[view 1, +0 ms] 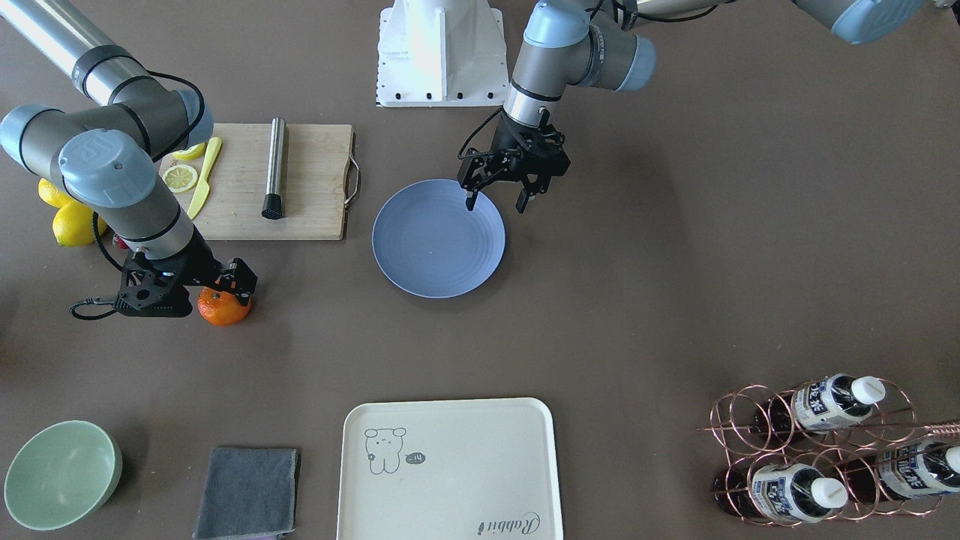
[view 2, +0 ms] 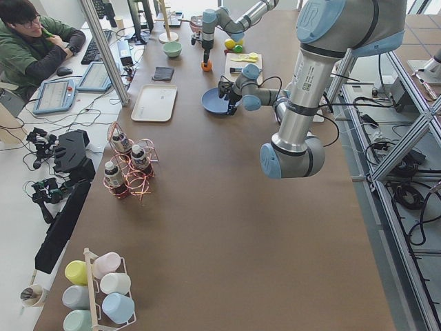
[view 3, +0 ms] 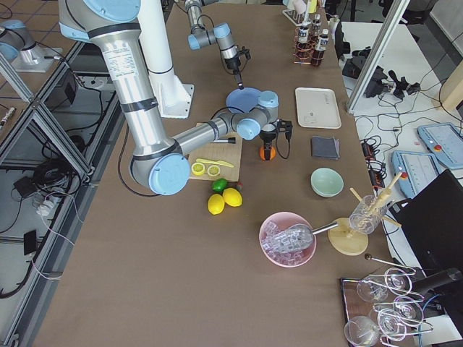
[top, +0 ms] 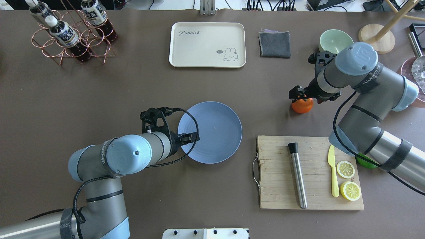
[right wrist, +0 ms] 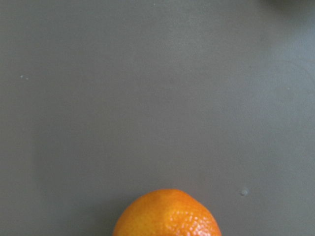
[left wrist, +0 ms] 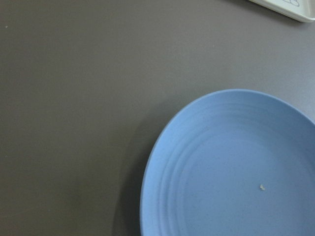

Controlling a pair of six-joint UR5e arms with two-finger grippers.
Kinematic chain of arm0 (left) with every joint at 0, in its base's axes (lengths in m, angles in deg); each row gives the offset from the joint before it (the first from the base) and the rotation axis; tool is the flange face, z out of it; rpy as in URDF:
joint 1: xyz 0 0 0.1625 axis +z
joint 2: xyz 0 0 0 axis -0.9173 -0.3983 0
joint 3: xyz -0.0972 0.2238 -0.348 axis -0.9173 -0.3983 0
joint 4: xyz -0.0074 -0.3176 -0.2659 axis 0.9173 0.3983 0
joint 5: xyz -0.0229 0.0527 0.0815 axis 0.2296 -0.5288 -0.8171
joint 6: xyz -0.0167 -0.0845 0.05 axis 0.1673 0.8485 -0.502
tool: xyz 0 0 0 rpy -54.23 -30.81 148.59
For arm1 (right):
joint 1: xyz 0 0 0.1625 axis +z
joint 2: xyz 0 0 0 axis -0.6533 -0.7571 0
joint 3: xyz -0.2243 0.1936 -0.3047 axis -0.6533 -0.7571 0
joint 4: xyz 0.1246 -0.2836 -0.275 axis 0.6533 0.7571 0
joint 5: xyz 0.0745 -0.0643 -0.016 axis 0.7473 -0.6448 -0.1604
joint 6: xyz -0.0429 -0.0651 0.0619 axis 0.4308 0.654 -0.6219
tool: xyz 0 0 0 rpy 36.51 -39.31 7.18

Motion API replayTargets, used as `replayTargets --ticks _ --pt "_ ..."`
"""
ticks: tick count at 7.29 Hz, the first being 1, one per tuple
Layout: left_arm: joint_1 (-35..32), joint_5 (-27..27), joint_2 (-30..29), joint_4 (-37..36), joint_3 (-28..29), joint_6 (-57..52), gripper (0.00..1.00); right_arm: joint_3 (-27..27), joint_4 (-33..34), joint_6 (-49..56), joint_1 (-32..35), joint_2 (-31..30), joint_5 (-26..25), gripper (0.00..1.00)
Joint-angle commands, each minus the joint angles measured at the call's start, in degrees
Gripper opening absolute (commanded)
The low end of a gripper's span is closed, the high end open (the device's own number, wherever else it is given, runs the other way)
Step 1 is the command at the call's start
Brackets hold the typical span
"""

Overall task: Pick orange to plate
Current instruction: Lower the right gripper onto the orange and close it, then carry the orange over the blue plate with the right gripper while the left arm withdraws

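The orange (view 1: 223, 309) (top: 302, 106) rests on the brown table, well to the side of the blue plate (view 1: 439, 240) (top: 212, 132). My right gripper (view 1: 223, 291) (top: 301, 97) hangs right over the fruit, fingers down at its top, and looks open. In the right wrist view the orange (right wrist: 167, 214) fills the bottom centre, with no fingers showing. My left gripper (view 1: 496, 202) stands open and holds nothing, over the plate's rim on the robot's side. The left wrist view shows only bare plate (left wrist: 231, 172), table and a corner of the cream tray.
A wooden cutting board (view 1: 300, 184) with a steel rod (view 1: 275, 169), a yellow knife and lemon slices lies beside the plate. Whole lemons (view 1: 71, 223) sit behind my right arm. A green bowl (view 1: 60, 472), grey cloth (view 1: 247, 491), cream tray (view 1: 450, 469) and bottle rack (view 1: 825, 450) line the far edge.
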State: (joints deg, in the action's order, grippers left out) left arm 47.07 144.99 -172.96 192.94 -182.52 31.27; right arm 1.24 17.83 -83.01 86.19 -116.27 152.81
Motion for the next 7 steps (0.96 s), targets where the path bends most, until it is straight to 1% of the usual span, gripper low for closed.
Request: replayTargets --ticks 1,2,3,4,5,6,7 --pt "-0.3 -0.1 0.2 0.0 0.0 -0.1 0.98 -0.6 0.1 -0.2 -0.5 1.0 -0.2 0.91" --pt "-0.3 -0.1 0.1 0.0 0.0 -0.1 0.98 -0.6 0.0 -0.6 -0.7 1.0 -0.2 0.14" --pt "-0.3 0.0 0.0 0.0 -0.2 -0.2 0.98 -0.6 0.0 -0.2 -0.9 1.0 -0.3 0.0" --pt "-1.8 0.6 -0.1 -0.4 -1.9 -0.7 0.98 0.7 0.6 -0.6 0.5 2.9 0.3 0.0" --pt "-3.5 2.9 0.0 -0.6 -2.1 -1.1 0.98 1.5 0.9 -0.7 1.4 4.5 2.2 0.0" --pt "-6.0 4.1 0.7 -2.7 -4.1 -6.2 0.98 2.9 1.8 -0.8 1.4 6.1 3.0 0.0" --pt "-7.4 4.3 1.4 -8.4 -7.3 -11.5 0.98 4.8 5.9 -0.8 1.3 8.3 3.1 0.0"
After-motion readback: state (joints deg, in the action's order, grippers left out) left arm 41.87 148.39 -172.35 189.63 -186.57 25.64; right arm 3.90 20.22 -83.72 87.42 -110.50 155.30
